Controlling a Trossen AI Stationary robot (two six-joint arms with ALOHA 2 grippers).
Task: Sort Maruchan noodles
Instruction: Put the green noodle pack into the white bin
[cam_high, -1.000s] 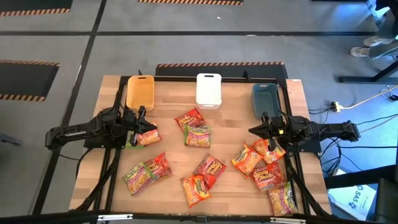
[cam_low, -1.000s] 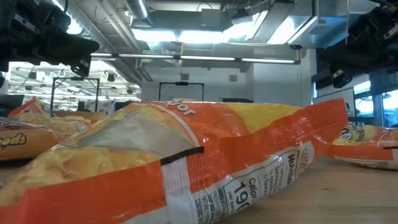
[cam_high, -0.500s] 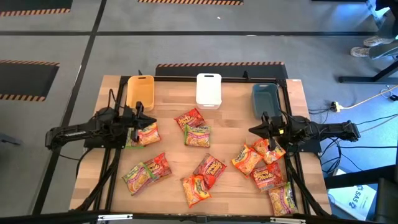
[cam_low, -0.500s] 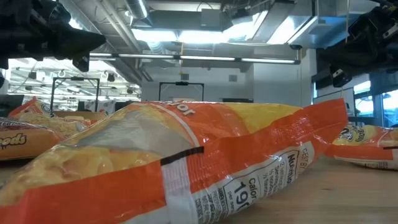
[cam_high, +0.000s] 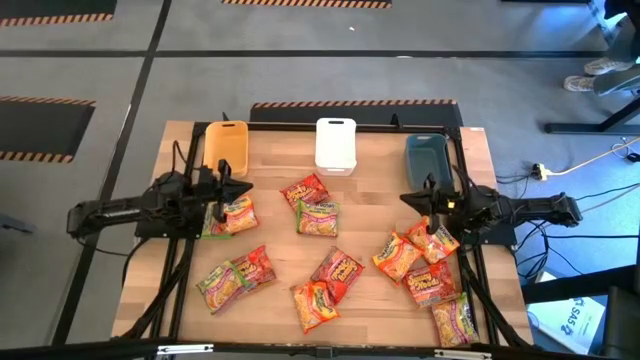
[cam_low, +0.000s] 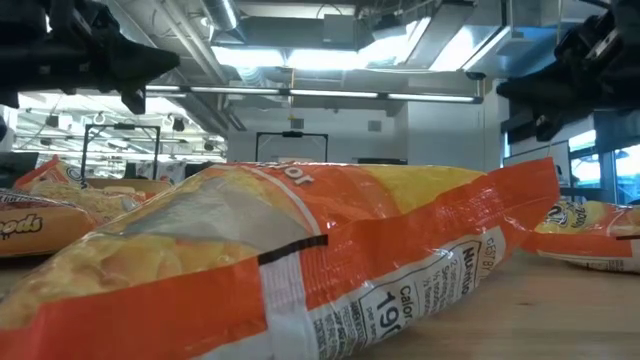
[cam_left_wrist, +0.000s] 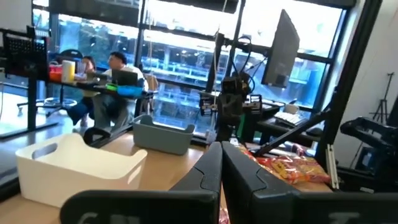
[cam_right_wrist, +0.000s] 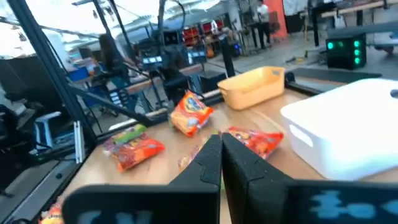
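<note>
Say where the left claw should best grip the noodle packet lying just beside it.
Probably from straight above, pinching the near crimped edge of the orange packet: it lies flat on the table, leaving nothing to grab sideways. The left claw, now shut, must open first.

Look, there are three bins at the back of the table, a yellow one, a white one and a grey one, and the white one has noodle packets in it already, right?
Almost. The yellow bin, white bin and grey bin do stand along the back of the table, but the high view shows no noodle packets in the white one; they lie on the table.
</note>
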